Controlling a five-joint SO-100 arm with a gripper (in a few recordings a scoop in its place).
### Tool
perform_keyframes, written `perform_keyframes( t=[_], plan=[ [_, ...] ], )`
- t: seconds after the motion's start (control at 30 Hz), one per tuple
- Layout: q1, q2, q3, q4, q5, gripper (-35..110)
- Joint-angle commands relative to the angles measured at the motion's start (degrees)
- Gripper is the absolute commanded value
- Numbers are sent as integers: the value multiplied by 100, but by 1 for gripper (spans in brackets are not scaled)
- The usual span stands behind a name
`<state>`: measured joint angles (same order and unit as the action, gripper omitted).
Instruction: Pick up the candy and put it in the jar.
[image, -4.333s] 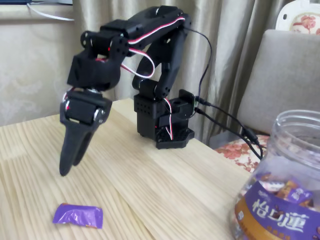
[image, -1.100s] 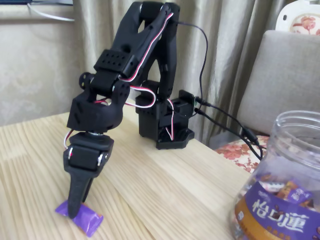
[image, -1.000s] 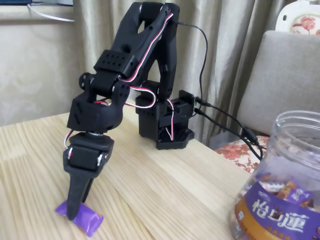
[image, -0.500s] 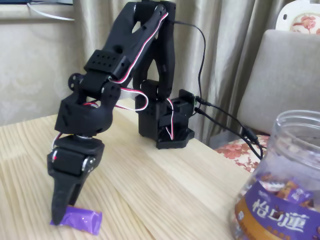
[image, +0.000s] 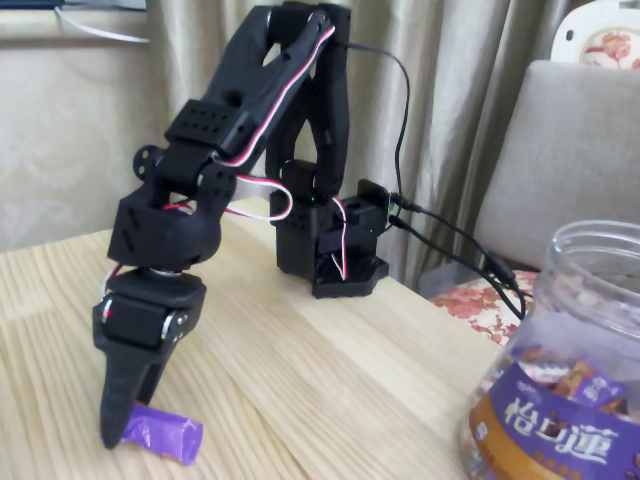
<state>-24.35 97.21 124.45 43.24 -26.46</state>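
Note:
The candy, a small purple wrapped sweet, lies flat on the wooden table near the front edge at lower left. My black gripper points straight down, and its fingertips cover the candy's left end. The two fingers stand close together, and I cannot make out whether the wrapper is pinched between them. The jar, large and clear with a purple and brown label, stands at the lower right, far from the gripper. Its wide mouth is open and wrapped sweets show through its wall.
The arm's black base stands at the table's back edge, with cables running off to the right. A grey chair and a curtain are behind the table. Bare wood lies between candy and jar.
The gripper came down from above onto the candy, then slid left along it to its left end. The candy turned slightly on the table.

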Motion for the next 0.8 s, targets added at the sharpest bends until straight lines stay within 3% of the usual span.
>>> perform_keyframes(
  t=[0.0,0.77],
  plan=[
    [-44,527,-202,246,-18,34],
    [-650,1063,-35,606,580,36]
  ],
)
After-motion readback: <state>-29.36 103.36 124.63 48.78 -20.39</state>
